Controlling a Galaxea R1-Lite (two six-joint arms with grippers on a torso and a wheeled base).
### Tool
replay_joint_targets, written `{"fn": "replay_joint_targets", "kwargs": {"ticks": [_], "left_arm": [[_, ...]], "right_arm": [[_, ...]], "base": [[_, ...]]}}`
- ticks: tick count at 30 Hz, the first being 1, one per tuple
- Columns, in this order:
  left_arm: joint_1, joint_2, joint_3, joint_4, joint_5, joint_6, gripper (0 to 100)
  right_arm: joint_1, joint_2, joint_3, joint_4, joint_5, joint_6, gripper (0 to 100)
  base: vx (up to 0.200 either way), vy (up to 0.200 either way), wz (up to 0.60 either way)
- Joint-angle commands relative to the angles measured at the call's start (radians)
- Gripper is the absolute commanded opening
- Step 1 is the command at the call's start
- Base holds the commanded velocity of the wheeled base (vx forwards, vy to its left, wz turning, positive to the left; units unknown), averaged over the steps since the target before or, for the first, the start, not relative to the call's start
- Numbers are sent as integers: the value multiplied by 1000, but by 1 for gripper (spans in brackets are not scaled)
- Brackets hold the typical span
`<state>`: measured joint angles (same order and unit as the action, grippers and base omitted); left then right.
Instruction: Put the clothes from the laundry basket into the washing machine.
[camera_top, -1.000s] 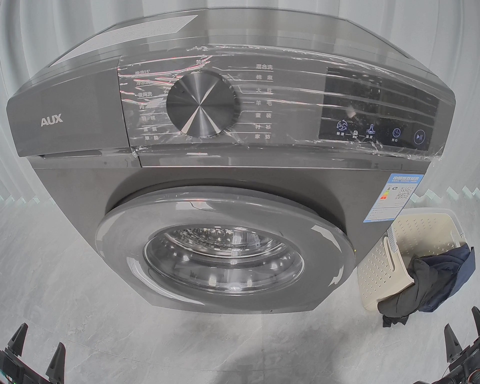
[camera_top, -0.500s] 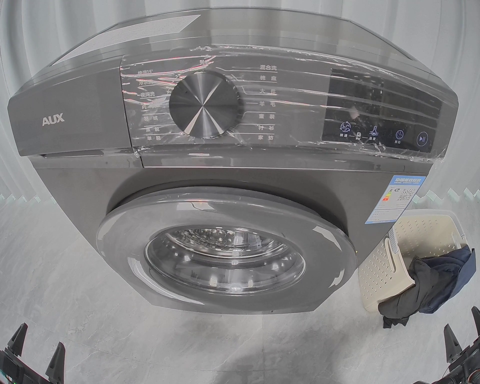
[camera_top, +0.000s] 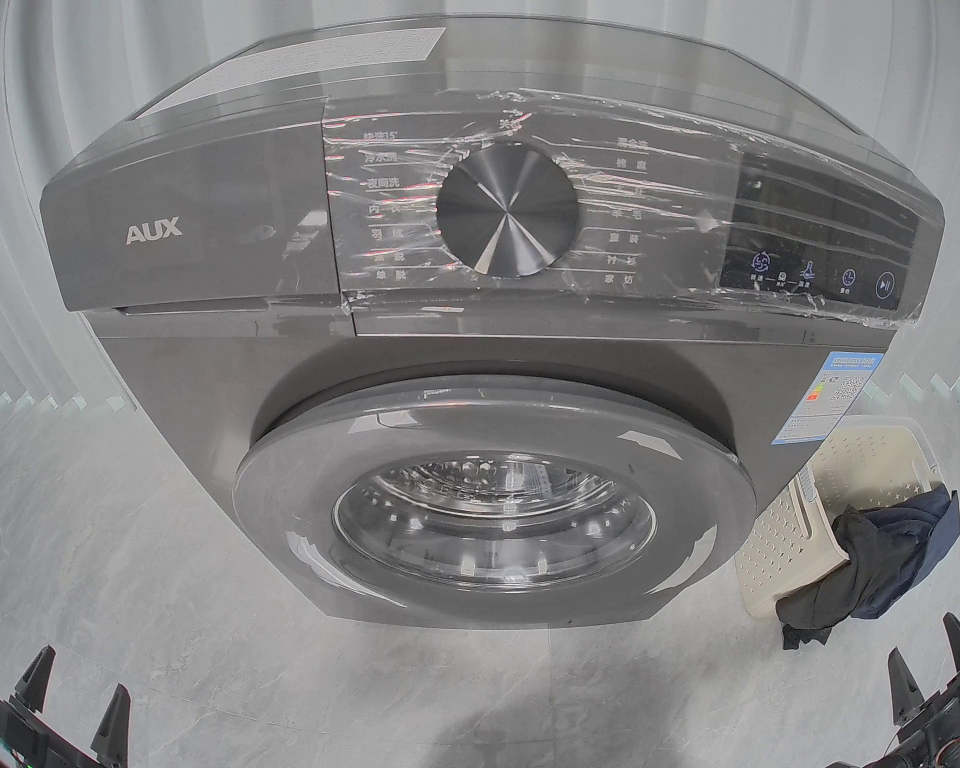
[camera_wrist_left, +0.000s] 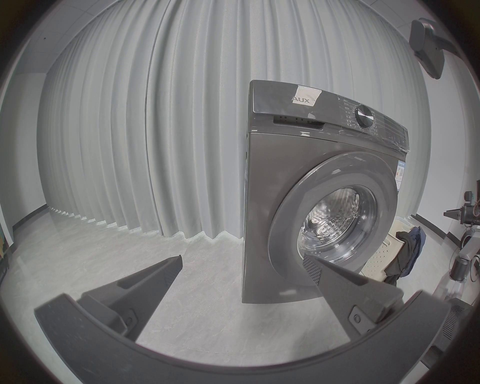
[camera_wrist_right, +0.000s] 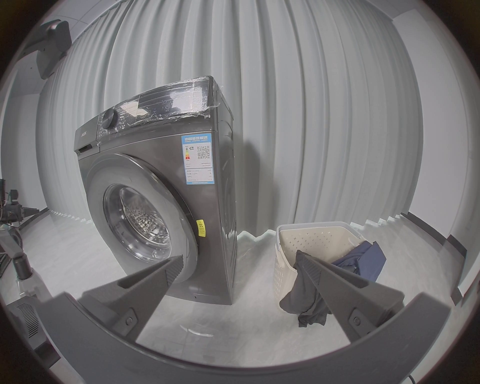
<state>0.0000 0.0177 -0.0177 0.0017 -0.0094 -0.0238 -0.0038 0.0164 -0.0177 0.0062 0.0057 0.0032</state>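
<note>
Nearest you, at the lower corners of the head view, the left gripper (camera_top: 78, 685) and right gripper (camera_top: 922, 640) hang low over the pale tiled floor (camera_top: 150, 560), each with its fingers spread and nothing between them. Beyond them stands the washing machine (camera_top: 480, 300). Its round door (camera_top: 495, 500) is shut, and the drum seen through the glass looks empty. Just beside the machine, on the robot's right, the cream laundry basket (camera_top: 790, 540) sits on the floor. A dark grey garment (camera_top: 850, 580) is draped over its front rim and hangs down the outer wall toward the floor, and a navy garment (camera_top: 920, 540) lies against it, also hanging out over the rim. A pleated curtain (camera_wrist_right: 325, 125) hangs behind. Judge the task as not begun: the door is yet to be opened, and you have both garments left to lift and load.
</note>
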Motion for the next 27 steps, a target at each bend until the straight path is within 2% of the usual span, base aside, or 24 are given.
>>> {"fn": "replay_joint_targets", "kwargs": {"ticks": [1,19,26,27], "left_arm": [[0,-18,16,0,0,1,100],[0,-18,16,0,2,5,100],[0,-18,16,0,2,5,100],[0,-18,16,0,2,4,100]], "right_arm": [[-1,-16,16,0,0,0,100],[-2,-16,15,6,2,-2,100],[-2,-16,16,-3,-12,11,100],[-2,-16,-11,-57,-3,6,100]], "base": [[0,0,0],[0,0,0],[0,0,0],[0,0,0]]}}
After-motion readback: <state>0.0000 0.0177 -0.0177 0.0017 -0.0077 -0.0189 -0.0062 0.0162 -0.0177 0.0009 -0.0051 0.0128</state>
